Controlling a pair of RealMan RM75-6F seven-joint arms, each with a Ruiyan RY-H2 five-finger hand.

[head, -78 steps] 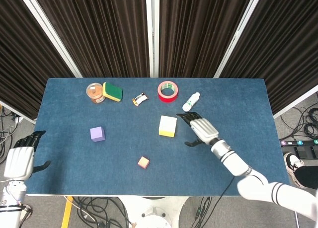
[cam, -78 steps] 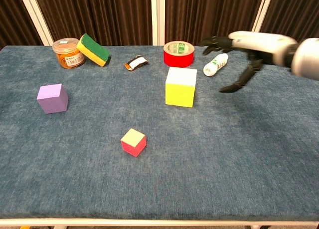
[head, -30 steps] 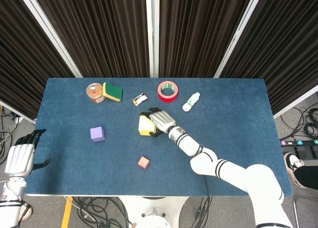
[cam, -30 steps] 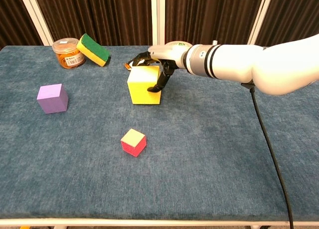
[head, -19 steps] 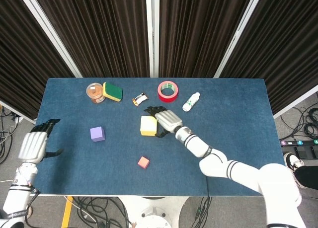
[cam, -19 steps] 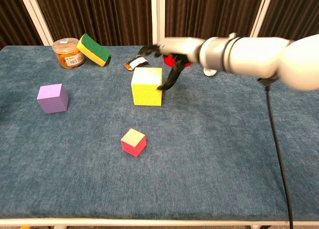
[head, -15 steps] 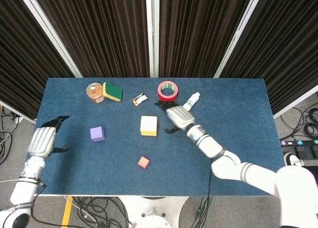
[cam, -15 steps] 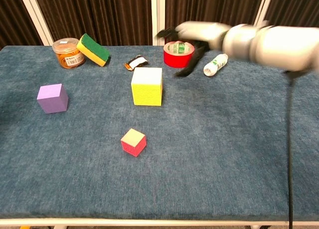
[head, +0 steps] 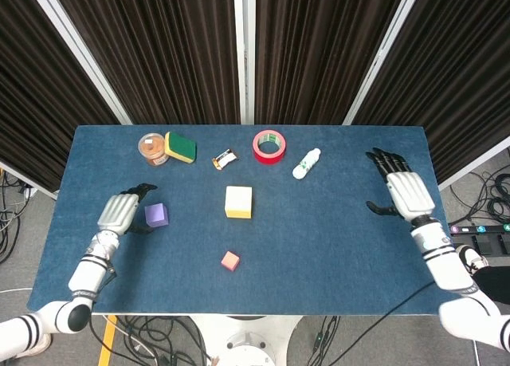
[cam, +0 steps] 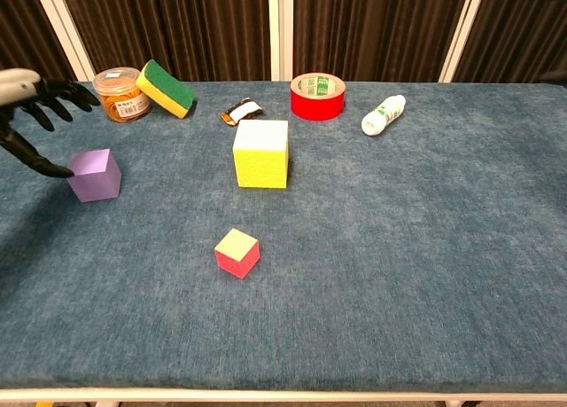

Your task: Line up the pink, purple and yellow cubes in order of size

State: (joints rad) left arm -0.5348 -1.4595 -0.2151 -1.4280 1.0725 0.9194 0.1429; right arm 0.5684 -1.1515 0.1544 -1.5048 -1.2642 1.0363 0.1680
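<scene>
The large yellow cube stands near the table's middle. The small pink cube lies in front of it, turned at an angle. The mid-sized purple cube sits at the left. My left hand hovers just left of the purple cube, fingers spread, holding nothing; its thumb tip is close to the cube's left face. My right hand is open over the table's right side, far from all cubes, and out of the chest view.
Along the back of the blue table are an orange jar, a green-and-yellow sponge, a small wrapped item, a red tape roll and a white bottle.
My right hand let go of the yellow cube after shifting it left, then drew back to the table's right side. My left hand came in from the left edge to beside the purple cube.
</scene>
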